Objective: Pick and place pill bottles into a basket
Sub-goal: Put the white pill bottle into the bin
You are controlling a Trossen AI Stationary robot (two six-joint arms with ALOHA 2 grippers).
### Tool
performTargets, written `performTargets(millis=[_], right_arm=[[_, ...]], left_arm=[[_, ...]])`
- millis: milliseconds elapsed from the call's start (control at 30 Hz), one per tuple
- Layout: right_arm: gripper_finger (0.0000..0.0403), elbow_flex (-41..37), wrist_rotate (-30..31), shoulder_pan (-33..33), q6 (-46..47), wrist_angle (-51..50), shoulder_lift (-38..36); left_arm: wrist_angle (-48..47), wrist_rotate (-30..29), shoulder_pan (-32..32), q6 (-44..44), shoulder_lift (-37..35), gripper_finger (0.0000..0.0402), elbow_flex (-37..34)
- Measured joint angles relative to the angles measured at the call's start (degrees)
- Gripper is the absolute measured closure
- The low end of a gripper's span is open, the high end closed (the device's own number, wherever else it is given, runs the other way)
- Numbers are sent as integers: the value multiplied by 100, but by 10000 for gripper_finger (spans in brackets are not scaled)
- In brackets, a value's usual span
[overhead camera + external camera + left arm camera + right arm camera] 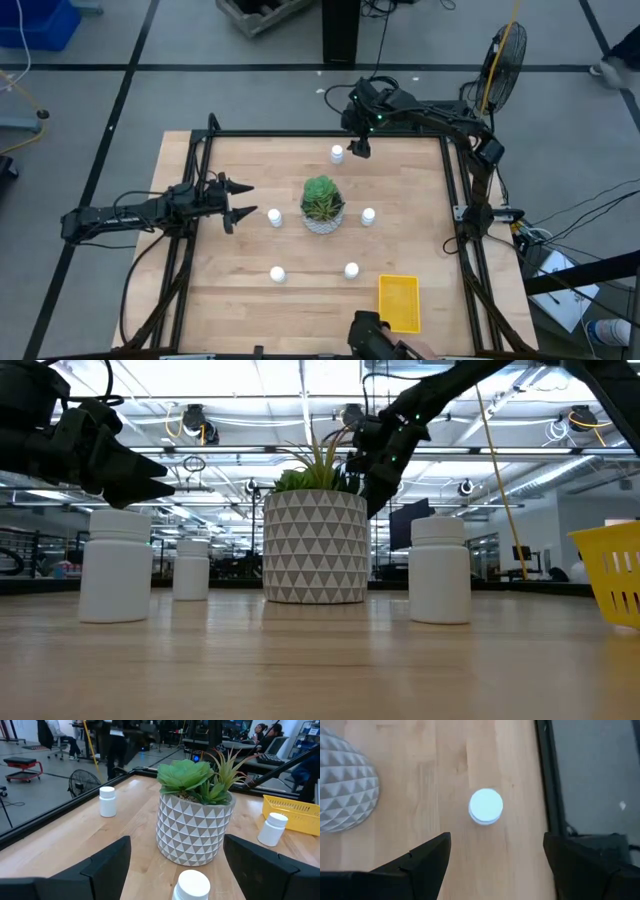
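My right fingers (495, 862) are spread wide, pointing straight down over the far edge of the counter (300, 290), and the far pill bottle (486, 806) sits below them, its white cap just ahead of the gap, not yet between the tips. That's a hover lined up for a grasp, I'd say. My left fingers (175, 865) are splayed too, held level above the counter at its left side, aimed at the middle-left bottle (191, 886) right in front of them, with the potted plant (196, 817) standing behind it. Nothing's pinched on either side. The yellow basket (398, 301) waits at the near right corner, empty from what I can see, well apart from both. Five bottles ring the plant, all upright on the wood.
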Motion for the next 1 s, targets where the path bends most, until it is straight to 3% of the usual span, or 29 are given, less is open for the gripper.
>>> performTargets(millis=[367, 567, 1000], right_arm=[[94, -6, 5, 37, 979, 1004, 120], [94, -12, -15, 121, 1013, 1170, 120], [94, -1084, -24, 249, 1093, 2303, 120]], left_arm=[[30, 2, 0, -29, 0, 76, -2], [428, 0, -1, -204, -2, 84, -2], [861, 0, -1, -100, -2, 88, 0]])
